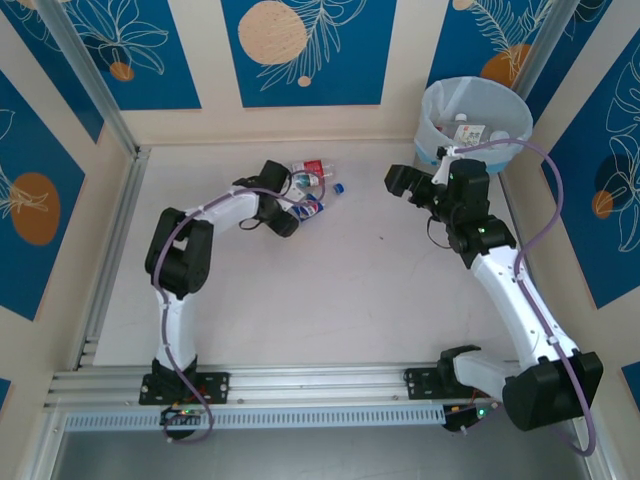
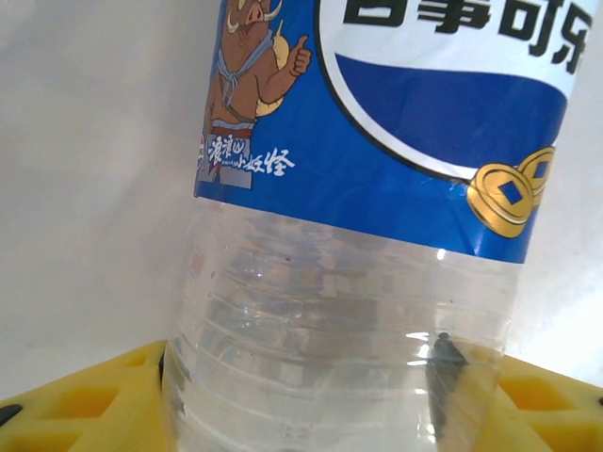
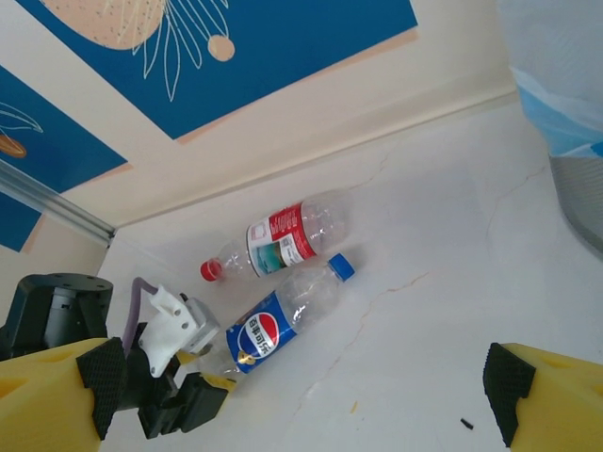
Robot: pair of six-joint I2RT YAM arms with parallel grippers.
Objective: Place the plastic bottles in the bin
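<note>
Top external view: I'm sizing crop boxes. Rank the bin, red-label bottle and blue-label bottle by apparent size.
Largest: bin.
Then red-label bottle and blue-label bottle, unranked: they look similar in size, and the second is partly under the left gripper.

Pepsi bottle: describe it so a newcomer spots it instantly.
On the table, two bottles lie side by side near the back wall. The Pepsi bottle is the nearer one, its base between the jaws of the left gripper; blue label and cap, unlike the red-label bottle.

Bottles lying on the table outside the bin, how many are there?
2. A red-label bottle lies near the back wall; a blue-label bottle lies beside it, nearer the arms, its base between the fingers of the left gripper. The left arm could hide another.
</note>
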